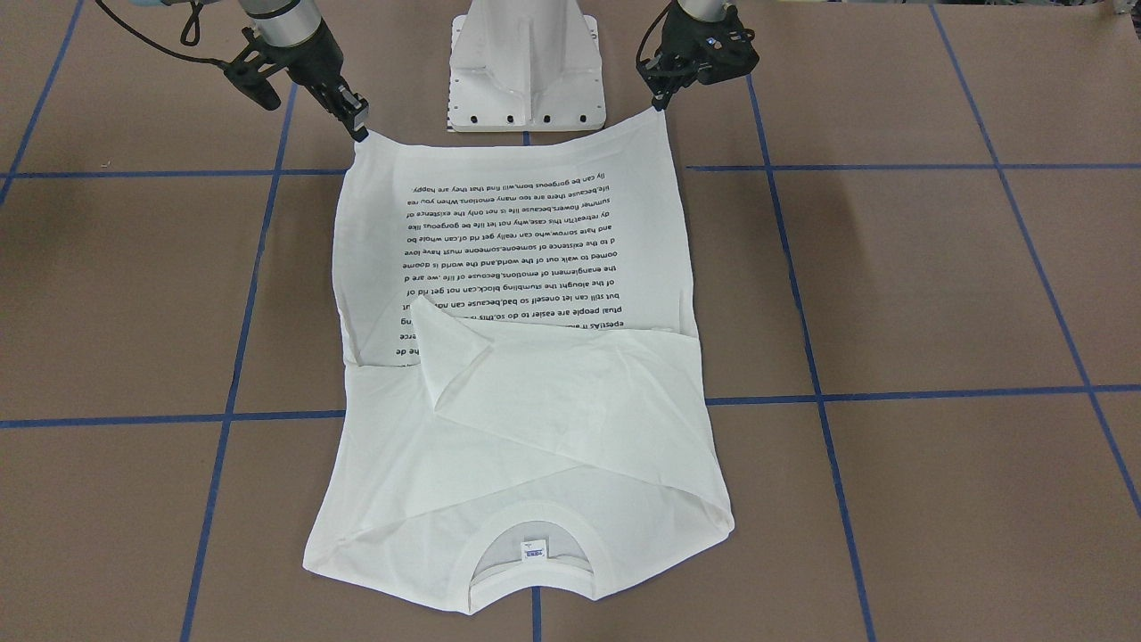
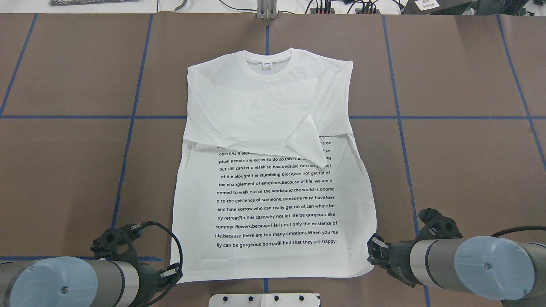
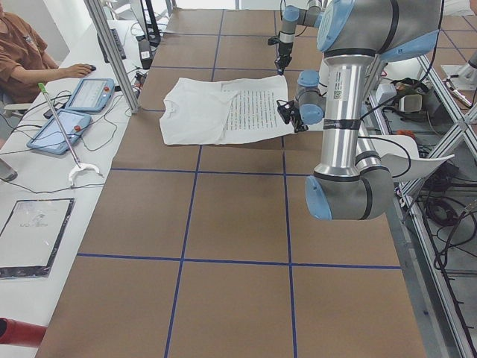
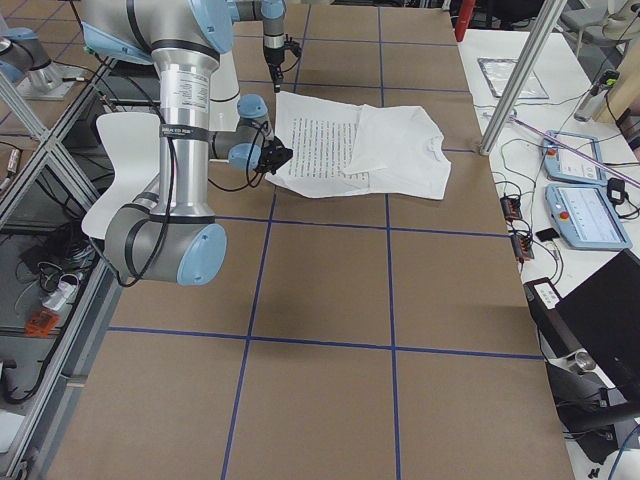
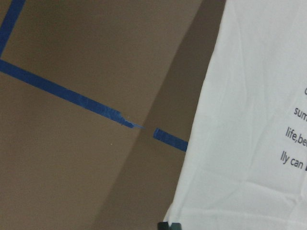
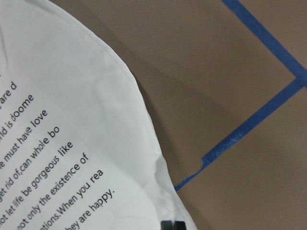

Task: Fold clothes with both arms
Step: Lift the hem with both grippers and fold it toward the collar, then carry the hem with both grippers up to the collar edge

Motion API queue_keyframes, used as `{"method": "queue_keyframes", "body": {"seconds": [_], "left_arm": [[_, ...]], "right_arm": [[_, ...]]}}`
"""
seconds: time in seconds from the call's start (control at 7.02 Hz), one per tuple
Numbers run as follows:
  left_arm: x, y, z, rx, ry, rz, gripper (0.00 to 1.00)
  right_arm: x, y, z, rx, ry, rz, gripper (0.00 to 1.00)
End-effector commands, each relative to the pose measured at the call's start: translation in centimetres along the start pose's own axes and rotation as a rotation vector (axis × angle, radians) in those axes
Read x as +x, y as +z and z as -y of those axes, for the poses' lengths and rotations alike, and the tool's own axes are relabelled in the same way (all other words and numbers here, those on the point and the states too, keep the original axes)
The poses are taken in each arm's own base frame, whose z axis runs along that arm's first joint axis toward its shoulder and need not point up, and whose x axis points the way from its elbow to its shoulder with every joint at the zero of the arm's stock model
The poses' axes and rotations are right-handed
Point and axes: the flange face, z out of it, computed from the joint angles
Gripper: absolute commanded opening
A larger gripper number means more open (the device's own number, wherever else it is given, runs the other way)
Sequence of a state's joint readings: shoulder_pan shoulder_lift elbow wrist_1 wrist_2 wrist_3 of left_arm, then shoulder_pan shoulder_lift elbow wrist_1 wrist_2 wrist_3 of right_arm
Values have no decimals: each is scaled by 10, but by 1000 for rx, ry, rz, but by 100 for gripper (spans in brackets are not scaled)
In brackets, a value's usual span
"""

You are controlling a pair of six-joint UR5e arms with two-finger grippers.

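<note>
Just in front of the white pedestal (image 1: 526, 62), flat on the brown table (image 1: 936, 285): the T-shirt (image 1: 535, 419), print side up, hem nearest the pedestal, collar (image 1: 532, 522) farthest from it. Folded across the chest, at the end away from the pedestal: a sleeve (image 1: 553, 374), covering parts of the first lines of the printed text (image 1: 508, 259).

Held at the two hem corners, one either side of the pedestal: left gripper (image 1: 660, 104) with fingers pressed together on one corner, right gripper (image 1: 358, 127) likewise on the other (with the cloth peaked up slightly toward each).

Clearest from the front-facing camera: the neck label (image 1: 532, 550), its blue marks too small to read. Upside down there, but upright and legible from overhead, the print. Only in the left side view: a person (image 3: 22, 45) seated at a bench on the table's side away from the pedestal, beside two tablets (image 3: 91, 93).

Cut off in both wrist views: nearly all of each gripper, leaving just a black fingertip (image 5: 169, 225) at the bottom edge against the shirt's corner. No reading of the grip itself from there.
</note>
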State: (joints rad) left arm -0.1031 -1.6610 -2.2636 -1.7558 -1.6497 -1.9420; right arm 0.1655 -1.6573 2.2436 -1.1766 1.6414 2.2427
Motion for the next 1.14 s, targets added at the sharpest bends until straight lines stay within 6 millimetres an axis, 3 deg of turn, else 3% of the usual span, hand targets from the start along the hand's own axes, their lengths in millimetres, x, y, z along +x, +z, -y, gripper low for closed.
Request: {"method": "queue_keyframes", "body": {"seconds": [0.0,0.14,0.29,0.43,0.57,0.71,1.0], "left_arm": [[19,-31,34,17,-5,-42,0],[44,-43,53,54,0,-69,0],[54,-50,71,100,66,-51,0],[71,-55,93,142,150,-62,0],[86,-44,123,169,190,-38,0],[96,-48,154,205,238,-30,0],[99,-72,217,266,285,-25,0]], "right_arm": [[-14,-16,11,7,22,35,0],[-23,-24,32,19,57,42,0],[-29,-30,52,24,78,38,0],[-43,-31,60,27,41,58,0],[-62,-22,76,61,50,70,0],[-86,-16,90,103,33,69,0],[-140,-33,126,186,0,29,0]]}}
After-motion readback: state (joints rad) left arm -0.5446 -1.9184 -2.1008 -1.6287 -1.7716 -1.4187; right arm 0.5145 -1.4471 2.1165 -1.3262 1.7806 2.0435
